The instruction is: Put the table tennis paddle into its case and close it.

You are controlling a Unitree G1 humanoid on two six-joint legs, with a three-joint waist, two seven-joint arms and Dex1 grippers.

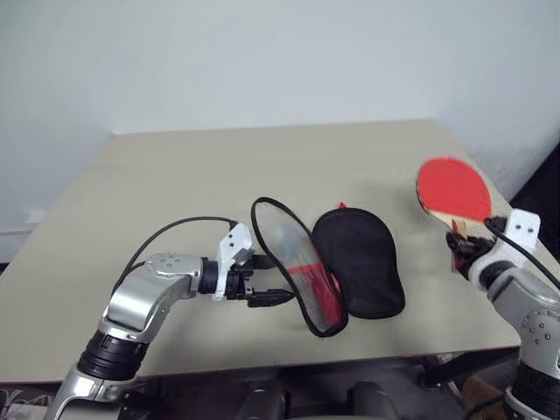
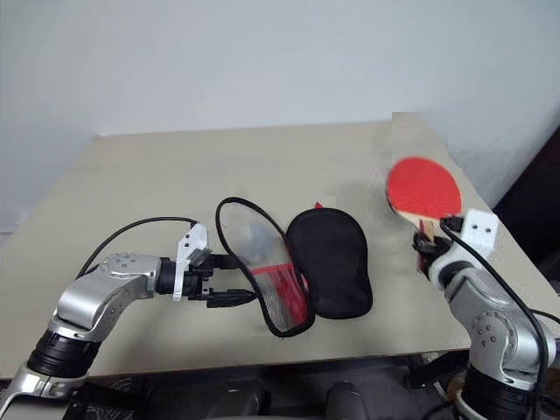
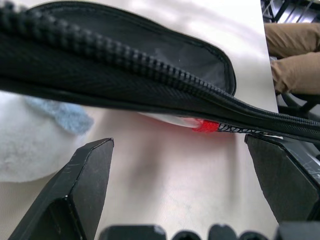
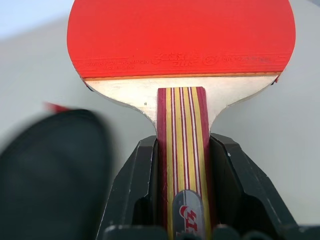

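I see the table (image 1: pixel 175 201) carrying the case (image 1: pixel 350 262), which lies unzipped and spread in two halves between my two arms. Its black-lined half lies flat; the mesh half stands tilted up on the side toward my left gripper (image 1: pixel 262 289). The case's long axis runs roughly away from me, slightly slanted.

My right gripper (image 4: pixel 182 200) has its jaws clamped on the handle of the paddle (image 1: pixel 453 188), and the red blade sticks straight out beyond the fingertips, clear of the table. From those jaws the case lies off to the left and lower, well apart, so the right arm is the one that must carry the paddle across. I judge the blade has to swing so its length lines up with the case before it goes in.

My left jaws stand wide with nothing in them, just beside the raised zipper edge, which crosses right ahead of the fingers (image 3: pixel 75 190). That arm is nearer the case and looks placed to steady the flap.
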